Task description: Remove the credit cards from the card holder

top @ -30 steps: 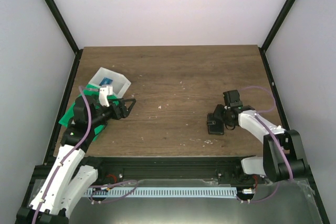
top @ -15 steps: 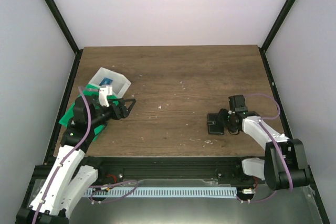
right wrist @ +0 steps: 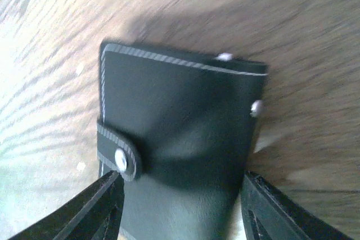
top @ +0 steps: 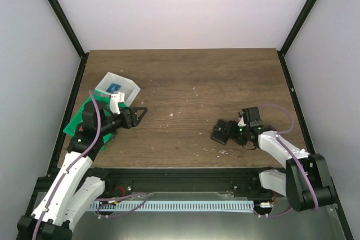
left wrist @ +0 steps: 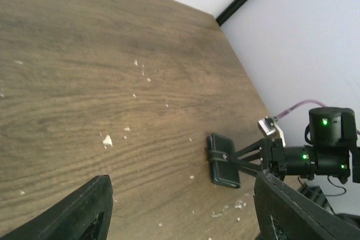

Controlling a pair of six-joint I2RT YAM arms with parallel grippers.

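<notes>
The card holder (top: pixel 219 133) is a black bifold, folded shut with its snap strap fastened, and lies on the wooden table at the right front. My right gripper (top: pixel 226 131) reaches in from the right and is shut on it, one finger against each long side. The right wrist view shows the card holder (right wrist: pixel 180 133) filling the gap of the right gripper (right wrist: pixel 181 182). The left wrist view has the card holder (left wrist: pixel 224 161) ahead of my left gripper (left wrist: pixel 183 184), which is open with nothing between its fingers. That left gripper (top: pixel 138 115) hovers at the left. The credit cards are hidden.
A white bin (top: pixel 128 86) with a small blue thing inside stands at the back left, and a green bin (top: pixel 76 119) sits under the left arm. White crumbs are scattered over the table (top: pixel 185 82). Black frame rails run along both sides.
The right gripper has swung toward the left, carrying the card holder with it and turning it. The left jaws have narrowed a little; the left arm barely moved.
</notes>
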